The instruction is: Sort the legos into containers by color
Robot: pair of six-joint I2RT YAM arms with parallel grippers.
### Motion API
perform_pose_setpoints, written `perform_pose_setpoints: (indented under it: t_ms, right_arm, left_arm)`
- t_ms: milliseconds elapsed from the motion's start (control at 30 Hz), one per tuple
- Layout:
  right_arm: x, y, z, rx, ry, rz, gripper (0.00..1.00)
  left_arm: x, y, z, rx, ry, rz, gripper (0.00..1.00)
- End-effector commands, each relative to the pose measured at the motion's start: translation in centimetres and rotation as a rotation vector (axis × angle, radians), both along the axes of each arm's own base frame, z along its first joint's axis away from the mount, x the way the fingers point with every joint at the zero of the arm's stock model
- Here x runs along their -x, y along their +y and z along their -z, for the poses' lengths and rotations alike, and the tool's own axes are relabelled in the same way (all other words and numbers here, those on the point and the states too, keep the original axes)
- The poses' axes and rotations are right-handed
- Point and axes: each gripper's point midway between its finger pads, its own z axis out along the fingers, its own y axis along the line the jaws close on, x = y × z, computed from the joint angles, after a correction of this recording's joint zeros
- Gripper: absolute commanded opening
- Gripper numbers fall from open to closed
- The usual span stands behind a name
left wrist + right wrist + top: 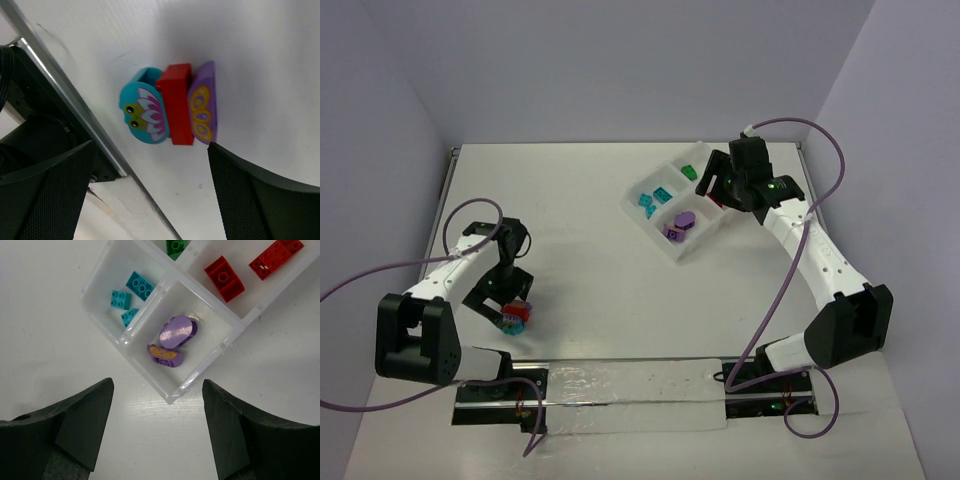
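A clump of legos lies on the table in the left wrist view: a teal brick (142, 112), a red brick (176, 107) and a purple brick (202, 107) joined side by side. It shows in the top view (513, 316) too. My left gripper (150, 200) is open and empty just short of the clump, which is not between the fingers. The clear tray (172, 397) holds teal bricks (140, 284), purple bricks (177, 332), red bricks (225, 272) and a green brick (175, 245) in separate compartments. My right gripper (157, 430) is open and empty above the tray's right side.
A metal rail (75, 110) runs along the table's near edge, close beside the clump. A clear strip (620, 390) lies between the arm bases. The tray (655, 237) sits at the back right. Walls close in the table on three sides.
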Motion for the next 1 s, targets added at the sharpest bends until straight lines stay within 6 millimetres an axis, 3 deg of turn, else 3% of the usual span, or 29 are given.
perform_pose_setpoints:
  t_ms: [0, 200, 467, 700, 967]
  right_arm:
    - [-1.0, 0.1, -2.5, 0.0, -0.077, 0.002, 0.79]
    - [-1.2, 0.4, -2.3, -0.009, -0.07, 0.003, 0.79]
    - [-1.7, 0.6, -2.4, -0.015, -0.063, 0.009, 0.79]
    - [-2.2, 0.7, -2.3, -0.007, -0.053, 0.002, 0.79]
    - [-2.5, 0.8, -2.3, -0.001, -0.055, -0.004, 0.79]
  left_arm:
    - [0.4, 1.4, 1.1, -0.001, -0.003, -0.092, 0.99]
    - [-1.8, 1.7, 3.4, 0.024, 0.005, -0.063, 0.99]
    - [-7.0, -0.7, 5.6, 0.152, -0.053, 0.088, 0.99]
    - [-12.0, -4.6, 5.1, 0.237, -0.134, 0.238, 0.97]
    - [-17.7, -10.8, 2.8, 0.324, -0.244, 0.402, 0.97]
